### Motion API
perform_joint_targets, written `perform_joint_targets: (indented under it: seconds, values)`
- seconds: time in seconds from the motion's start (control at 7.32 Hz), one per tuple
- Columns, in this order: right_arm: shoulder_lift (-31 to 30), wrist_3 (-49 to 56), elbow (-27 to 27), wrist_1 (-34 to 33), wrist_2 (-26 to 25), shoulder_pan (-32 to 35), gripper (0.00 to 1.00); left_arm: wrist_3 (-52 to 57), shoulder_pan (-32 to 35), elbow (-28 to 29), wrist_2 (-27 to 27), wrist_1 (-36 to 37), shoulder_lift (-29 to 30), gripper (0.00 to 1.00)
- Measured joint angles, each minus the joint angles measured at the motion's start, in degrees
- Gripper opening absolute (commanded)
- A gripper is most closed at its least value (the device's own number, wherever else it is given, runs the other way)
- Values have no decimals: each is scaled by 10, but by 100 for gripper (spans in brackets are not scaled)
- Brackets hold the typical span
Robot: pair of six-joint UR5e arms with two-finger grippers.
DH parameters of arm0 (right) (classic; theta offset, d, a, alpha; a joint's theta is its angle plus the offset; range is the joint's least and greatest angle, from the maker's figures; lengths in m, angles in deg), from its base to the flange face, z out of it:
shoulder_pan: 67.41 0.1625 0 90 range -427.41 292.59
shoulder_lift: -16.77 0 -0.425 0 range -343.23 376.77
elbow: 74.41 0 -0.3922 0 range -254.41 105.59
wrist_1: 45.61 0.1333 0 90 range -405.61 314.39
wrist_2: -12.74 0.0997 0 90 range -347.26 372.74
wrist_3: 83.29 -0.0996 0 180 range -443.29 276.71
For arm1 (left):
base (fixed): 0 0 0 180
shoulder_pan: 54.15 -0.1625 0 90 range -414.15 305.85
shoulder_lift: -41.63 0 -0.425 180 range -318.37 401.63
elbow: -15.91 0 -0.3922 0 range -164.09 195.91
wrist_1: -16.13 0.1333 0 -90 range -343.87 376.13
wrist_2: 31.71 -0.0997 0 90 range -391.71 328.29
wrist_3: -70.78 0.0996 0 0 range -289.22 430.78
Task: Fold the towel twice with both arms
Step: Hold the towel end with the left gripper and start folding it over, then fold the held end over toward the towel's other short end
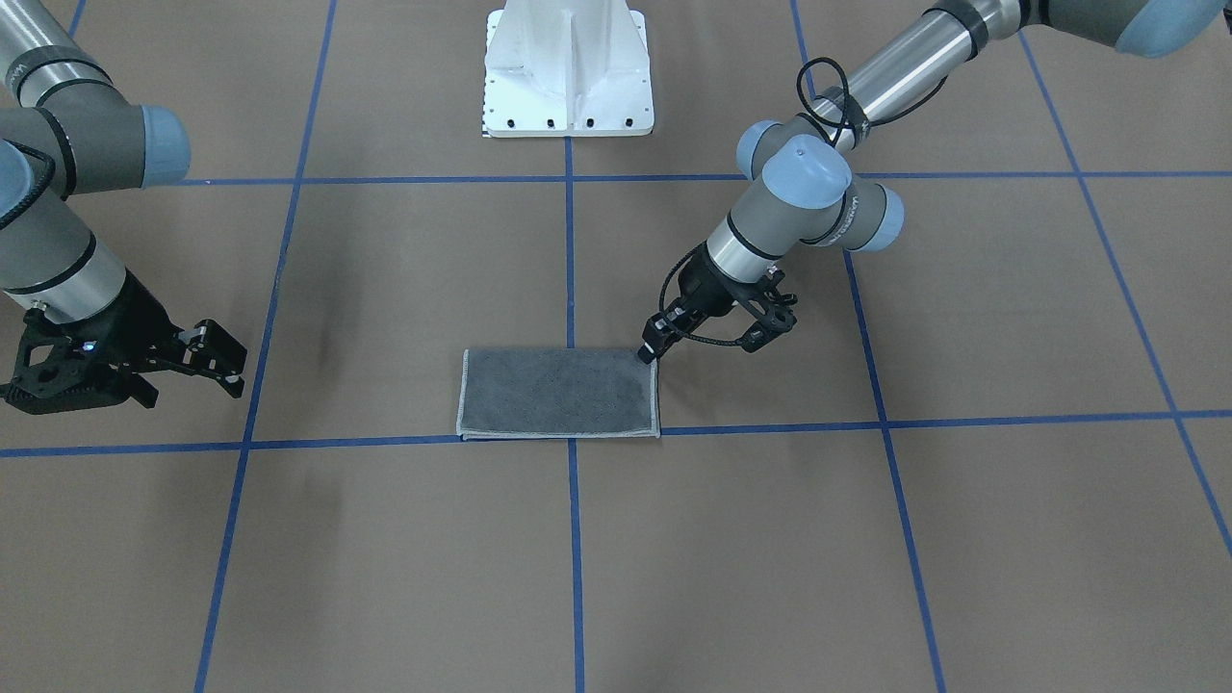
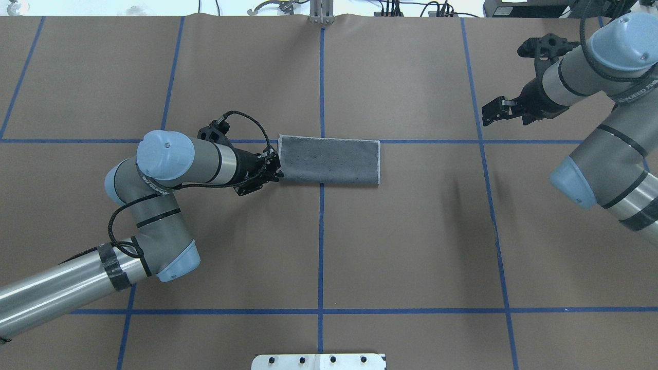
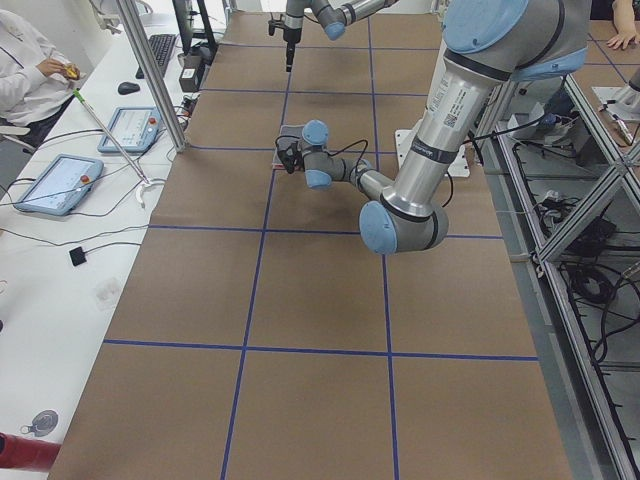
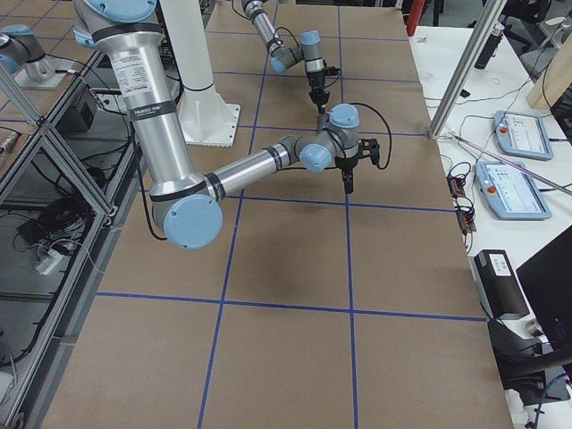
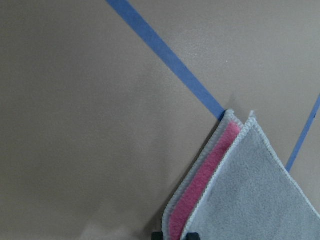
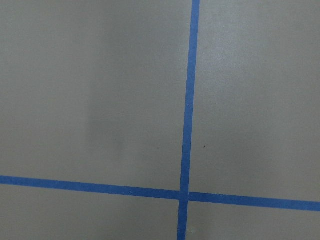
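Towel placement explains most of this moment: the small terry-cloth towel (image 1: 558,390), dark grey face up with light grey stitched edging, lies flat as a doubled rectangle near the middle of the brown paper-covered table (image 1: 385,289). Its long side away from the robot runs along a blue tape line (image 2: 437,141). The pink face shows only as a strip between the layers along one short end in the left wrist view, so the first fold looks done and the second is still to make.

The left gripper (image 1: 653,348), black and two-fingered on its silver-grey arm, is down at the towel's short end on the robot's left, at the corner nearer the robot. Its fingers stand narrow, the tips on either side of the stitched edge. Whether they have pinched the cloth or only straddle it, I cannot tell. The low, slanted reach suits getting hold of both layers at once rather than peeling off the top one.

The right gripper (image 1: 207,361), of the same black build, hangs well apart from the towel on the robot's right, fingers spread and holding nothing — its wrist camera sees only bare table and crossing tape. That likely keeps it clear of the work. Carrying the short end across by one corner could skew the cloth, so its help at the other corner seems wanted.
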Motion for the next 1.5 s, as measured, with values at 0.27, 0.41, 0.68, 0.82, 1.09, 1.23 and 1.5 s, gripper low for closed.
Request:
perform_joint_targets:
  seconds: [0.27,0.41,0.68,0.82,1.09,1.23,1.5]
  values:
    - [-1,0,0,0,0,0,98,0,0,-5,0,0,0,0]
    - [-1,0,0,1,0,0,98,0,1,-13,-1,0,0,0]
    - [-1,0,0,1,0,0,98,12,0,-22,-5,2,1,0]
    - [-1,0,0,1,0,1,98,28,0,-24,-7,2,3,0]
    - [-1,0,0,1,0,1,98,49,-4,-25,-21,4,9,0]
    - [-1,0,0,1,0,1,98,68,-7,-25,-27,6,15,0]
    - [-1,0,0,1,0,1,98,110,-11,-25,-31,19,26,0]
